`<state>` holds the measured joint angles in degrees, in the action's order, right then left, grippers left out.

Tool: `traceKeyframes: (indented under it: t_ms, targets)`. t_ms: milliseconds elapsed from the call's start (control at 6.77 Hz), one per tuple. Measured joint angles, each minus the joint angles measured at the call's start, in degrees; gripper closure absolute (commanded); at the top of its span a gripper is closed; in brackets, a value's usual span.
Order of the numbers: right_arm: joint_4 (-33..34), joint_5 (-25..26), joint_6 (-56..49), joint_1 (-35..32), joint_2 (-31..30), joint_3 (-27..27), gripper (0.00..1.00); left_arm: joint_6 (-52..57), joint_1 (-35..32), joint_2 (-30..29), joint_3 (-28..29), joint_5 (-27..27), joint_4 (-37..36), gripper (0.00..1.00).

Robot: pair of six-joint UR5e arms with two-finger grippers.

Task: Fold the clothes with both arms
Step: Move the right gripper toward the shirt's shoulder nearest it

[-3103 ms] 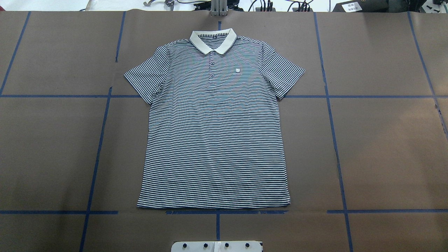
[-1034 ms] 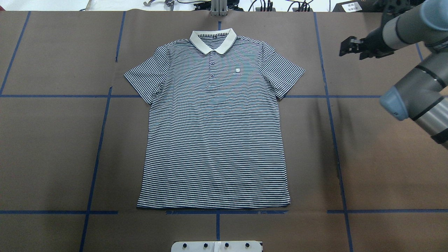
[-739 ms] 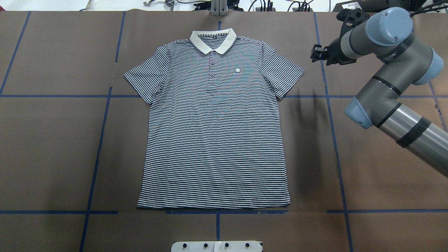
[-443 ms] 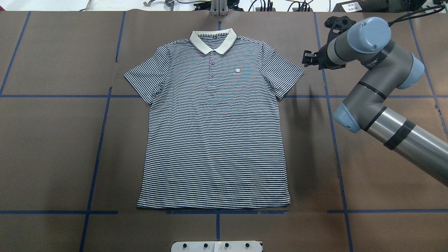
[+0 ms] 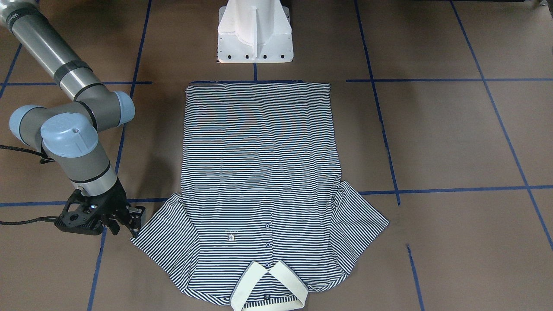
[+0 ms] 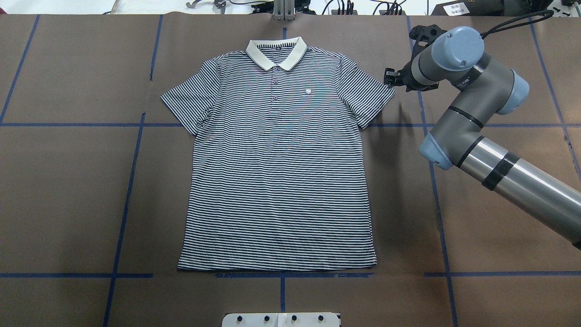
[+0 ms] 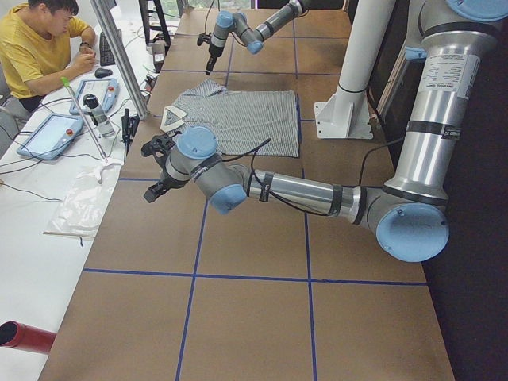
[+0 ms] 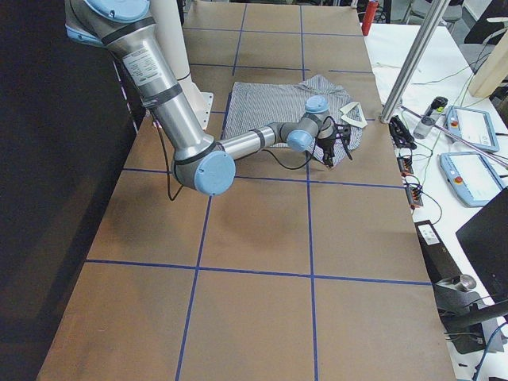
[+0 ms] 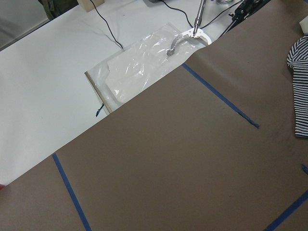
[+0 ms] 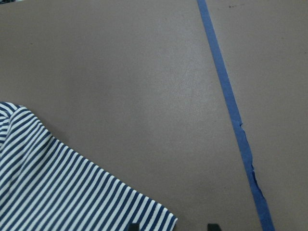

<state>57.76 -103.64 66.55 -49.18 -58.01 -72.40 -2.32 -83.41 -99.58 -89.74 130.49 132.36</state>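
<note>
Striped polo shirt (image 6: 277, 172) is laid flat, front up, on the brown paper-covered counter (image 6: 68, 190), nothing folded yet. Its long axis is run straight out from the robot: hem next to the white pedestal (image 5: 255, 30), cream collar (image 6: 276, 53) at the far side, short sleeves spread to either side. Right pincer (image 6: 389, 78) is held low just beside the outer corner of the right-side sleeve (image 6: 370, 97), on the side away from the shirt body; contact cannot be confirmed. In the right wrist view its two fingertips (image 10: 210, 227) are seen apart at the bottom edge, nothing clamped, with the striped sleeve corner in line with the gap, so the shirt is lying ahead of this pincer and toward the robot's left. Left pincer (image 7: 155, 186) is shown only in the side view, over bare counter and well apart from the left-side sleeve (image 6: 186, 102); whether its fingers are apart or together cannot be told. In the left wrist view only a sliver of striped sleeve is caught at the right edge, with blue tape (image 9: 219, 96) and bare paper before it. Right arm (image 6: 472, 118) is judged much the nearer. The step in hand is judged an approach to a sleeve-corner grasp, and the coming move is judged to turn on the sleeve edge being got between the parted fingers, then carried inward across the long axis. Risk: thin knit missed, or only the top layer pinched
</note>
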Motion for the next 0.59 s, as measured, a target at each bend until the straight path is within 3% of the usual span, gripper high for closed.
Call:
traceKeyframes:
  t_ms: [591]
  targets:
    - [-2.7,0.9,0.0,1.2,0.2,3.1,0.46,0.3,0.0,0.1,-0.1,0.0,0.0,0.0]
